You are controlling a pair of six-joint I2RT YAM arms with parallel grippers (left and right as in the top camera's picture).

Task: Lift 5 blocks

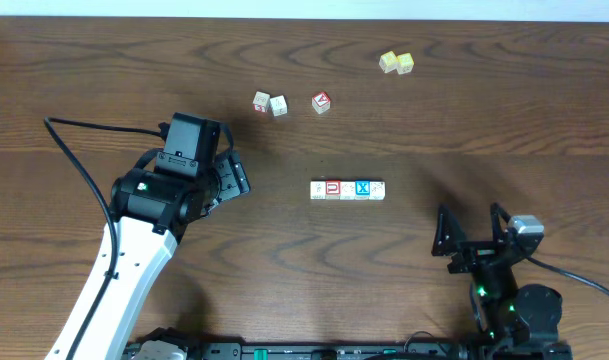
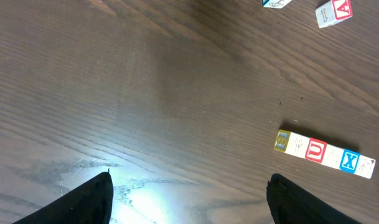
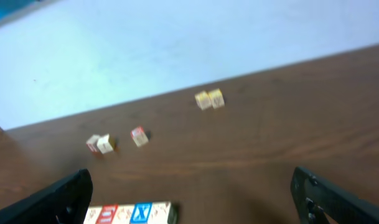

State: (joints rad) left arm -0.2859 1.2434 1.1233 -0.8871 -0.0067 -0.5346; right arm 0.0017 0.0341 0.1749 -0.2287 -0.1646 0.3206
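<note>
Five small printed blocks [image 1: 347,189] lie side by side in one row on the wooden table, with a red-marked face and a blue X face showing on top. My left gripper [image 1: 236,172] hovers to the left of the row, open and holding nothing. In the left wrist view the blocks [image 2: 325,154] lie off to the right of the left gripper [image 2: 190,180]. My right gripper [image 1: 471,222] is open and empty, near the front edge and to the right of the row. In the right wrist view the blocks [image 3: 130,213] lie low on the left, just inside the right gripper's [image 3: 190,177] left finger.
A pale yellow-green pair of cubes [image 1: 396,62] sits at the back right. A red-topped cube [image 1: 322,102] and two white cubes [image 1: 270,103] lie behind the row. A black cable [image 1: 84,130] trails from the left arm across the table's left side.
</note>
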